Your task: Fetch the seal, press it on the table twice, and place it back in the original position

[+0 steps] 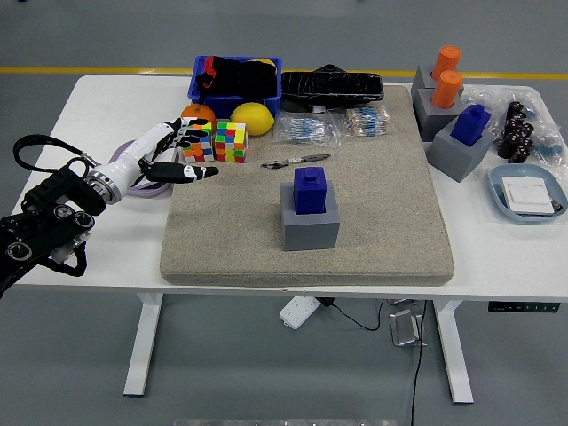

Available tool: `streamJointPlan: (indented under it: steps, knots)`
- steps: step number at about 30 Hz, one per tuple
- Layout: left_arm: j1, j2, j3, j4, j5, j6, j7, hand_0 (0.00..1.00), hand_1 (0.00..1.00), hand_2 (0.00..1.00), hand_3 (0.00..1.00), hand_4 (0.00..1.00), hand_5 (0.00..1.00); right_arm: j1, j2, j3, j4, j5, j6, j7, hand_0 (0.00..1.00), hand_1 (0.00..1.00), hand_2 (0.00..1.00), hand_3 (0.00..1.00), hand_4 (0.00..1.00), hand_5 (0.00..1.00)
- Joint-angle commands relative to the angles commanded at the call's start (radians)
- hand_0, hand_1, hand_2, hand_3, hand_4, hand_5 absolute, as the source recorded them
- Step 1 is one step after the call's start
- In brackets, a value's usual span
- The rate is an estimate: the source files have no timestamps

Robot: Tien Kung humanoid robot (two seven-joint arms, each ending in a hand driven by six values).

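While the left hand (173,153) hovers over the mat's left edge w/ fingers spread and holding nothing, the seal (310,190) sits untouched on its grey base (310,226) near the mat's centre, well apart from the hand. Blue seal upright, seated in the base. Right arm not in view.

Progress, judging from the layout: nothing done yet. Seal not fetched, no presses made, no return needed so far. Hand looks to be at approach stage only, palm angled toward the seal. Left to do: reach right across the mat (306,191), grip the blue block, lift it off the base, press twice on the desk (106,102) or mat, reseat it.

Other stuff nearby: Rubik's cubes (229,142) just beside the fingertips, a lemon (252,118), a 2nd blue seal (469,124) on a grey block at far right; don't mix those up.
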Motion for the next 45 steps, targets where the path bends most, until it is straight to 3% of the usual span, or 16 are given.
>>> streamJointPlan:
  steps: [9,25,33,39,40,45]
  knots:
    - [-0.001,-0.052,0.018,-0.025,0.005,0.002,-0.003,0.808,0.828,0.813,0.888,0.948,0.232,0.002,0.002,-0.003,0.001,0.001,0.001,0.0,0.941,0.785,0.766,0.679,0.863,0.414]
    - [-0.011,-0.155,0.063,-0.009,-0.014,0.026,0.003,0.808,0.827,0.809,0.883,0.96,0.214,0.005,0.003,-0.007,0.002,0.003,0.003,0.0,0.935,0.781,0.761,0.68,0.857,0.417]
    - [-0.015,-0.192,0.068,0.001,-0.019,0.035,0.004,0.808,0.825,0.807,0.882,0.962,0.207,0.004,0.002,-0.012,0.002,0.004,0.004,-0.001,0.935,0.778,0.762,0.676,0.855,0.418]
    - [-0.015,-0.222,0.068,0.016,-0.023,0.055,0.006,0.807,0.824,0.803,0.881,0.955,0.181,0.004,0.002,-0.016,0.002,0.004,0.003,-0.001,0.935,0.78,0.762,0.68,0.853,0.417]
    - [-0.016,-0.228,0.068,0.018,-0.024,0.058,0.006,0.805,0.817,0.792,0.874,0.927,0.097,0.004,0.001,-0.017,0.003,0.005,0.003,-0.001,0.934,0.778,0.761,0.673,0.849,0.416]
    - [-0.015,-0.246,0.067,0.022,-0.021,0.064,0.008,0.805,0.817,0.792,0.874,0.927,0.097,0.005,0.002,-0.017,0.004,0.005,0.002,-0.001,0.934,0.778,0.761,0.673,0.849,0.416]
